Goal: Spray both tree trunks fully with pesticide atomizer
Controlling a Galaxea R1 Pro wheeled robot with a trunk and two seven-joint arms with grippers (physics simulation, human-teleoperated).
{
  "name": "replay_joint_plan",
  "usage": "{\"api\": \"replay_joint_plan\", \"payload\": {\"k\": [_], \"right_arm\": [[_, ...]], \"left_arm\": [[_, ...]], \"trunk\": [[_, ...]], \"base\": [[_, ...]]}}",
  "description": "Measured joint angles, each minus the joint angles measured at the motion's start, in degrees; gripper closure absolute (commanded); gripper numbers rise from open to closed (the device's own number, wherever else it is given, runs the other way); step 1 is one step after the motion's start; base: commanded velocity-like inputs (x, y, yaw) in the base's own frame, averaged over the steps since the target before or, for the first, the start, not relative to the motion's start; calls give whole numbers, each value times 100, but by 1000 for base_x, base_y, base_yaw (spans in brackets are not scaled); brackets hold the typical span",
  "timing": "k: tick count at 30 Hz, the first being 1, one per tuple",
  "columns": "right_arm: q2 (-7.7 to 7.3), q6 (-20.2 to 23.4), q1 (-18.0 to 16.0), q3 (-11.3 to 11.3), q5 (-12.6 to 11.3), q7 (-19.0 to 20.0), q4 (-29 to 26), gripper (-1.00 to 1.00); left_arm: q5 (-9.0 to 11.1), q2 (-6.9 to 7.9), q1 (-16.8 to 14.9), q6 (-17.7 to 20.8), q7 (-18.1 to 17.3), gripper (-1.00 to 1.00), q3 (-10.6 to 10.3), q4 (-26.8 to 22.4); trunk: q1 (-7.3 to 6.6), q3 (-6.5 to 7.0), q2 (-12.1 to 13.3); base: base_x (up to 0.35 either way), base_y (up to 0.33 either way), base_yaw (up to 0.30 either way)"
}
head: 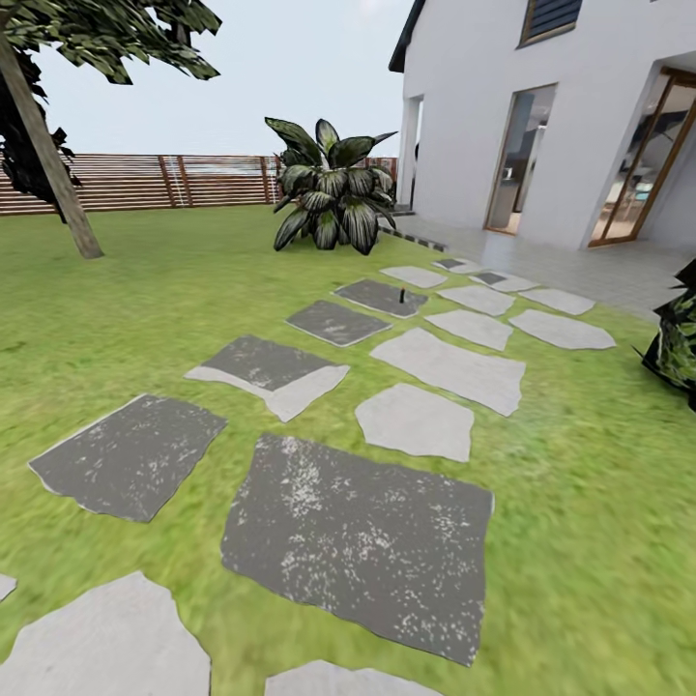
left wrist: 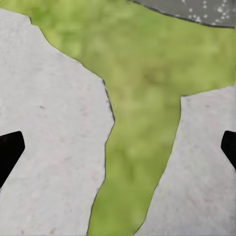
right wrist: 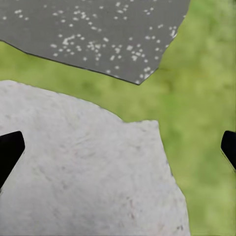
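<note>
Barely started imo: both grippers, left and right, hang spread wide and empty over pale grey stepping stones, no bottle spotted, leaning grey-brown tree trunk upper left looks unsprayed.

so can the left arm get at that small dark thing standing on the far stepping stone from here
Probably not. The small dark upright object stands far up the stepping-stone path, while the left pincer hangs open over pale stones and grass near the robot. It would likely need to drive closer.
</note>
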Motion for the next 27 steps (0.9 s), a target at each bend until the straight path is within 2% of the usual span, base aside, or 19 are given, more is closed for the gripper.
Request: {"api": "replay_joint_plan", "payload": {"k": [27], "right_arm": [[0, -3, 1, 0, 0, 0, -4, -100]], "left_arm": [[0, 0, 1, 1, -1, -100, 0, -1]], "trunk": [[-1, -1, -2]], "base": [[339, 0, 0]]}}
